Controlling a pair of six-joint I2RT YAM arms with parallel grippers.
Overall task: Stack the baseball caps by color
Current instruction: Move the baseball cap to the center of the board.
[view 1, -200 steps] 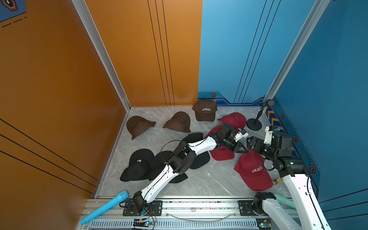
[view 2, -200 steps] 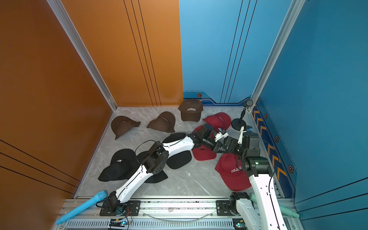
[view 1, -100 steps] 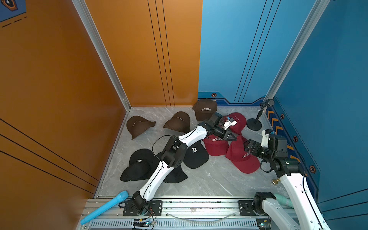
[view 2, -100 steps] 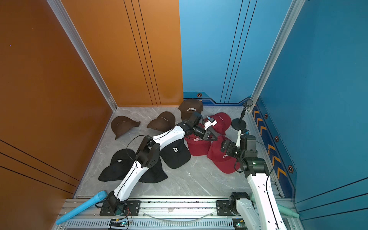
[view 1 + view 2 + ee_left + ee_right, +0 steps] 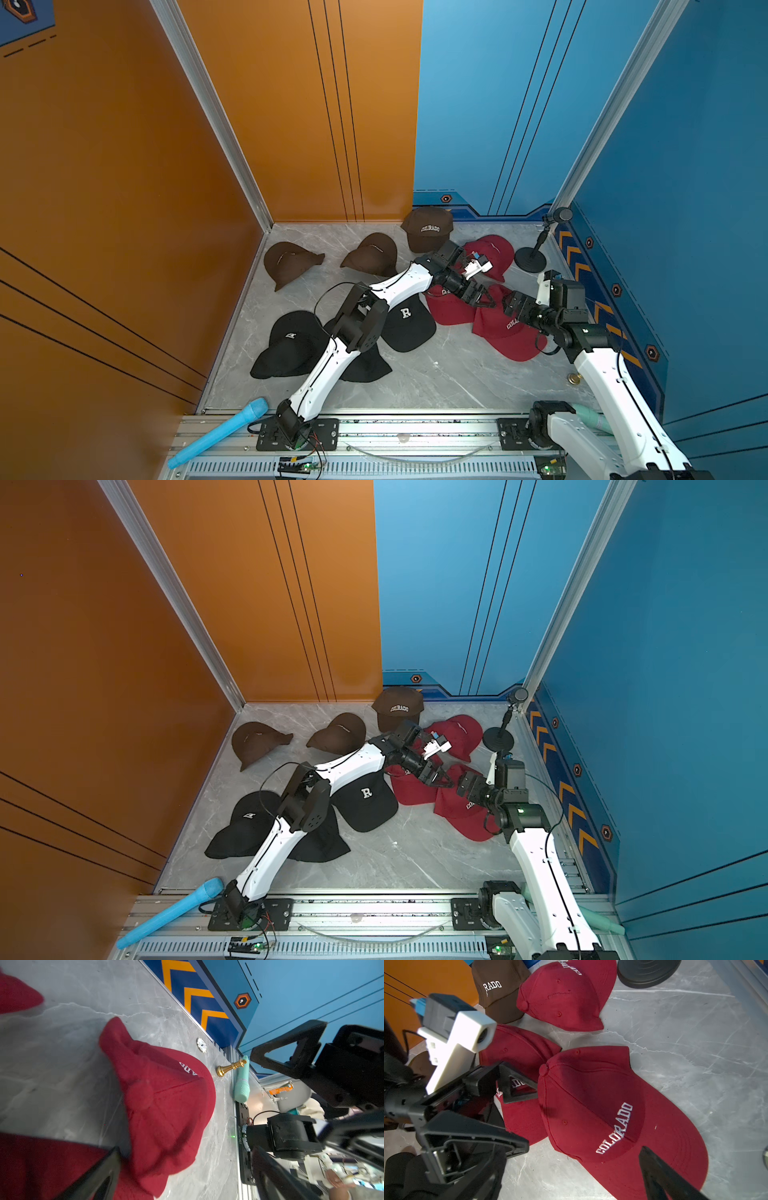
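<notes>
- Baseball caps (image 5: pixel 428 228): soft domed fabric. We see brown caps (image 5: pixel 291 266) back-left on the marble bench (image 5: pixel 436 374), black caps (image 5: pixel 291 336) front-left.
- Red caps (image 5: pixel 515 345), right, overlap; white "COLORADO" stitching.
- Left claw (image 5: pixel 484 298) and right claw (image 5: pixel 506 306) gape wide, empty, above them.

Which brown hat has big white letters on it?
The brown cap at the back by the blue wall: it says COLORADO. The other two brown caps show none.

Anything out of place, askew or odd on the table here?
Yes. A gold chess piece sits on the table near its right edge, close to the nearest red cap, unrelated to the caps. That cap overlaps a second red cap askew, not stacked.
</notes>
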